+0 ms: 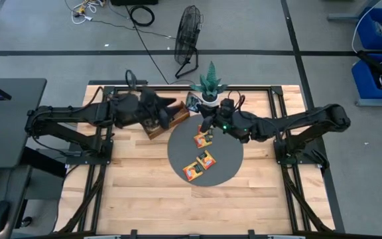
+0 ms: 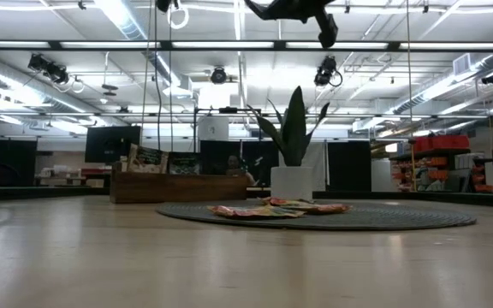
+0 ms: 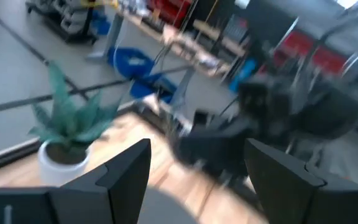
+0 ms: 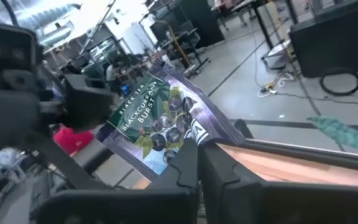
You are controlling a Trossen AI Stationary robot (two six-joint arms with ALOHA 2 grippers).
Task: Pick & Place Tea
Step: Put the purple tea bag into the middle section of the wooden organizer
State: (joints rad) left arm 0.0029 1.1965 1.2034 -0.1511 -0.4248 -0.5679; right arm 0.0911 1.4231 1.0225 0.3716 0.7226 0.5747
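Right wrist view: the right gripper (image 4: 199,163) is clamped on a blue-purple blackcurrant tea sachet (image 4: 157,118), holding it in the air. In the high view this gripper (image 1: 203,121) hangs over the far edge of the round grey mat (image 1: 227,166), beside the potted plant (image 1: 209,85). The left gripper (image 1: 152,119), its fingers (image 3: 127,168) spread wide and holding nothing, hovers over the wooden tray (image 1: 171,119), which lies just off the mat's far-left edge. Four orange sachets rest on the mat: two (image 1: 203,139) near the plant, two (image 1: 199,166) near the centre. The mat lies on a pale wood tabletop (image 1: 138,192); a floor fan (image 1: 189,36) stands beyond the plant.
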